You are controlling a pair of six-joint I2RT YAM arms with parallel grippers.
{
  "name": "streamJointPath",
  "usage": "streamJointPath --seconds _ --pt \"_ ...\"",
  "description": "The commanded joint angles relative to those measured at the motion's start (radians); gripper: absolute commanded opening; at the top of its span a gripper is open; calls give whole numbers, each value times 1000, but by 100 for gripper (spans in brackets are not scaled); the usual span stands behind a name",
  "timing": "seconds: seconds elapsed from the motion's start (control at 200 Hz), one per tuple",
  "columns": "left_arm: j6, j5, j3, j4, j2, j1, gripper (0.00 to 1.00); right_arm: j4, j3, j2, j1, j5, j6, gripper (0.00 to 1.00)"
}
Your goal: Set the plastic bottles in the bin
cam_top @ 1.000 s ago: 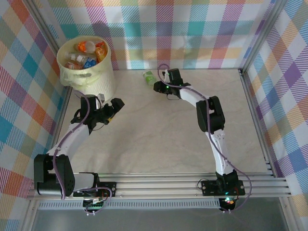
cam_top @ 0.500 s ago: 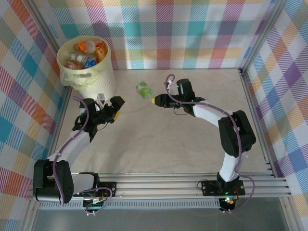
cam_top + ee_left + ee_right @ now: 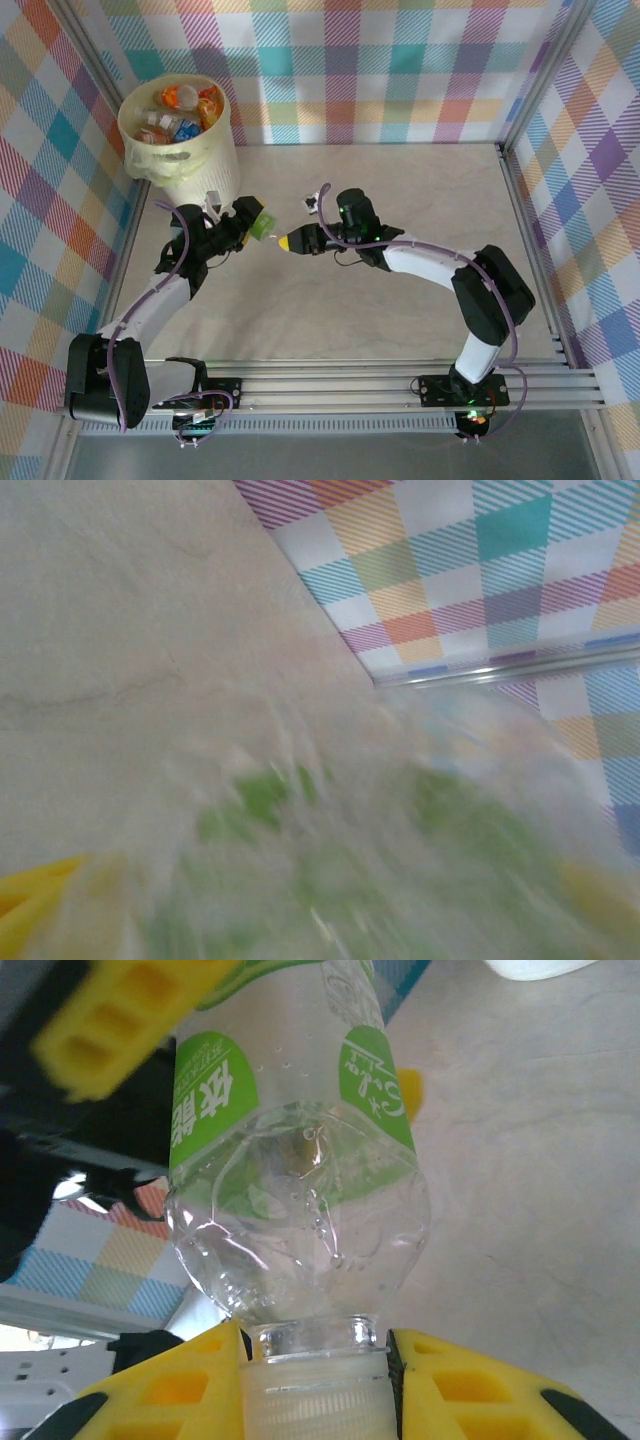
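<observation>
right wrist close-up — right hand (image 3: pixel 316 1380) pinches the bottle (image 3: pixel 300 1185) by its neck; left hand (image 3: pixel 256 224) spread around it

The pale marbled table (image 3: pixel 300 320) carries the cream bin (image 3: pixel 190 160), apparently standing upright, at its far-left corner.
</observation>
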Motion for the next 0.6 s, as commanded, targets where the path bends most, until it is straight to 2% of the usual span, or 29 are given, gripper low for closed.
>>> streamJointPath --seconds 0.0,0.155,0.3,0.355,0.44,0.595 --pt "-10 -28 20 26 4 -16 87 110 -18 -37 4 -26 43 21" --pt "-8 -10 15 59 1 -24 68 133 -29 -28 17 -67 54 24" --pt "-8 -46 5 40 -12 -27 62 164 -40 -17 19 -73 63 30" --pt "-6 -60 3 28 -18 -28 60 184 -47 -15 19 -70 69 38" --pt "13 -102 12 -32 -32 -27 54 174 -48 -19 18 -46 68 54" --pt "95 -243 81 -258 -90 -25 54 100 -50 -50 16 23 19 81"
